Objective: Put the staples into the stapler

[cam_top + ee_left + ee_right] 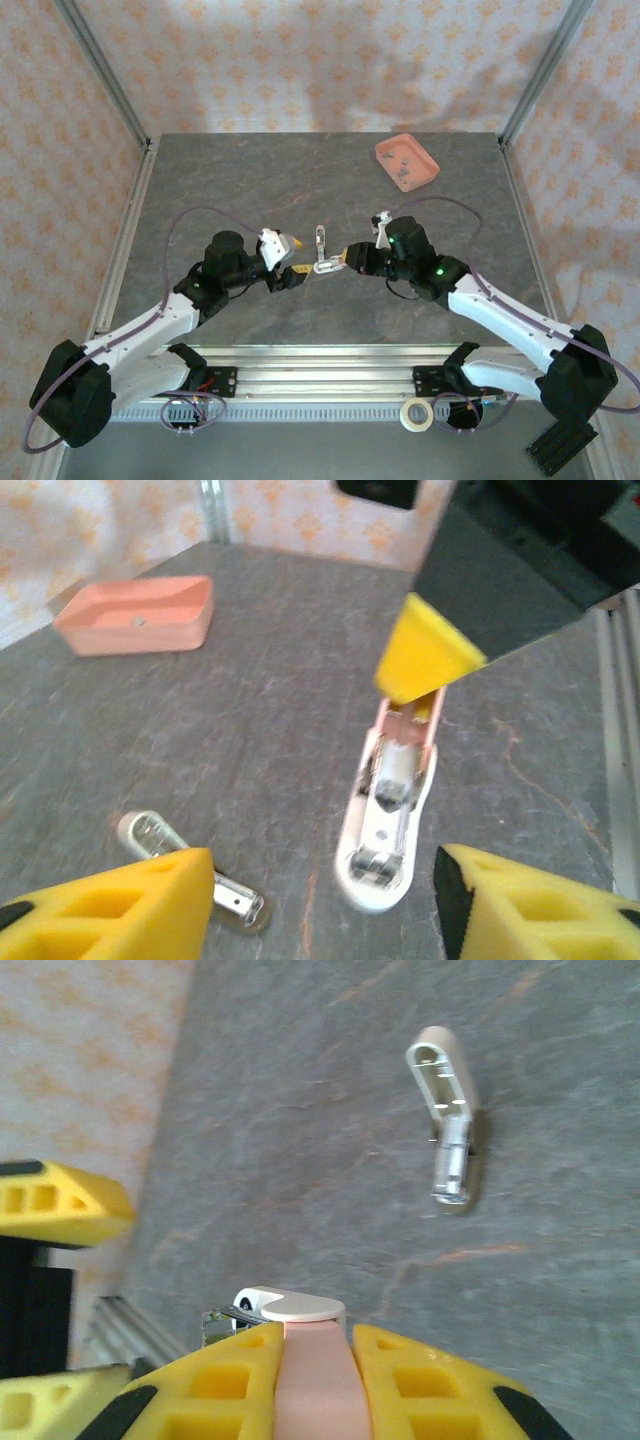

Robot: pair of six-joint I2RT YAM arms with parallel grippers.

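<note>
A small pink-and-white stapler is held well above the table at mid front, its inner metal channel facing up. My right gripper is shut on its pink body. In the top view the right gripper meets the stapler from the right. My left gripper is open, and the stapler's white end lies between its fingers without touching them. From above, the left gripper is just left of the stapler. Tiny grey staples lie in the salmon-pink tray.
A second mini stapler, pale and silvery, lies folded open on the table just behind the held one. The tray stands at the back right. A tape roll rests on the front rail.
</note>
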